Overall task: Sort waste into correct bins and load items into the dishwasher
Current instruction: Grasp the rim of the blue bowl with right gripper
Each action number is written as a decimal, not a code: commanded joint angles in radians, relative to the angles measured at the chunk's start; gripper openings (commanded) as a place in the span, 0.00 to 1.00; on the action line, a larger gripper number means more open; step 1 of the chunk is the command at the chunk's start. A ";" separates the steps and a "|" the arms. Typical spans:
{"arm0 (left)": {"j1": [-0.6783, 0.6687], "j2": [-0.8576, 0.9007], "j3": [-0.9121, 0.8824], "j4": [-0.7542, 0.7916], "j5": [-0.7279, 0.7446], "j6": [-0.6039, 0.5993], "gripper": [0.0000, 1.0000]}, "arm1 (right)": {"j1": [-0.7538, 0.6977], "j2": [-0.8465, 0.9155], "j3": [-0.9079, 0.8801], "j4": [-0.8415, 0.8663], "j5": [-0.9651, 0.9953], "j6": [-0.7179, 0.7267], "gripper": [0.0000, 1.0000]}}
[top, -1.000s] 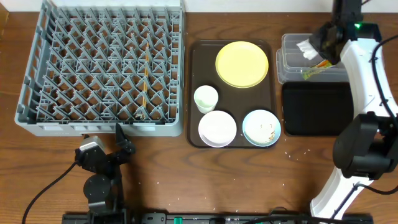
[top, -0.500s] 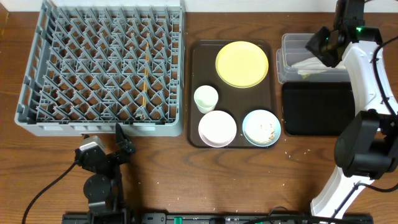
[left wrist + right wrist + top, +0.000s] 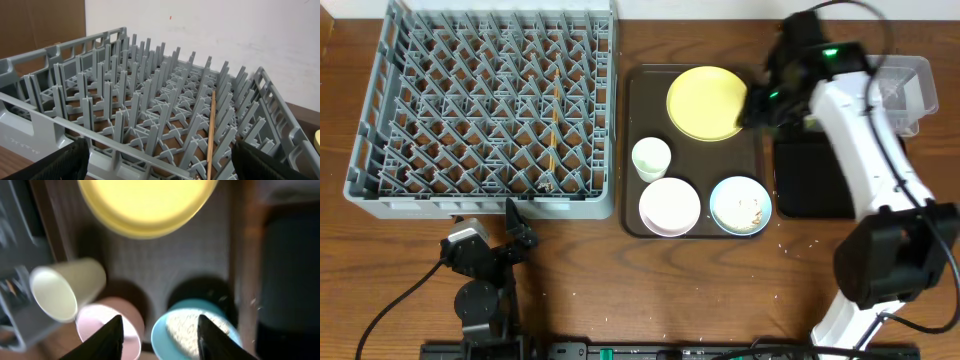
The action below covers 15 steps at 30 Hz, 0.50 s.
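Observation:
The grey dish rack (image 3: 480,110) fills the left wrist view (image 3: 150,100). On the brown tray lie the yellow plate (image 3: 708,102), the small white cup (image 3: 651,157), the white bowl (image 3: 669,206) and the light blue bowl (image 3: 740,205) holding rice scraps. My right gripper (image 3: 754,105) hovers open and empty over the tray. Its view shows the plate (image 3: 147,205), cup (image 3: 65,292), white bowl (image 3: 100,330) and blue bowl (image 3: 200,332) below the open fingers (image 3: 160,340). The clear tub (image 3: 915,80) and black tray (image 3: 810,190) are at the right. The wrapper is hidden. My left gripper (image 3: 510,235) is open (image 3: 160,167).
The brown serving tray (image 3: 629,150) sits between the rack and the bins. A thin wooden stick (image 3: 552,130) lies among the rack pegs and shows in the left wrist view (image 3: 211,135). Rice specks dot the table (image 3: 800,245) near the front right.
My right gripper let the wrapper go into the clear tub, then swung left to above the brown tray. The left arm has not moved.

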<state>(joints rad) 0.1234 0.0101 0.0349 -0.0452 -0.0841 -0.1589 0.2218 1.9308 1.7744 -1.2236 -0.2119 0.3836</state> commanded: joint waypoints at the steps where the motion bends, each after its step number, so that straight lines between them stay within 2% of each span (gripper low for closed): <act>1: 0.002 -0.006 -0.031 -0.017 -0.005 0.009 0.92 | 0.069 -0.010 -0.061 -0.009 0.082 -0.026 0.42; 4: 0.002 -0.006 -0.031 -0.017 -0.005 0.009 0.92 | 0.117 -0.010 -0.141 -0.001 0.084 -0.024 0.38; 8: 0.002 -0.006 -0.031 -0.017 -0.005 0.009 0.92 | 0.166 -0.010 -0.251 0.039 0.076 -0.013 0.29; 15: 0.002 -0.006 -0.031 -0.017 -0.005 0.009 0.93 | 0.203 -0.010 -0.385 0.139 0.077 0.037 0.30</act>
<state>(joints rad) 0.1234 0.0101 0.0349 -0.0452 -0.0841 -0.1589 0.4156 1.9308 1.4162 -1.0988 -0.1455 0.3901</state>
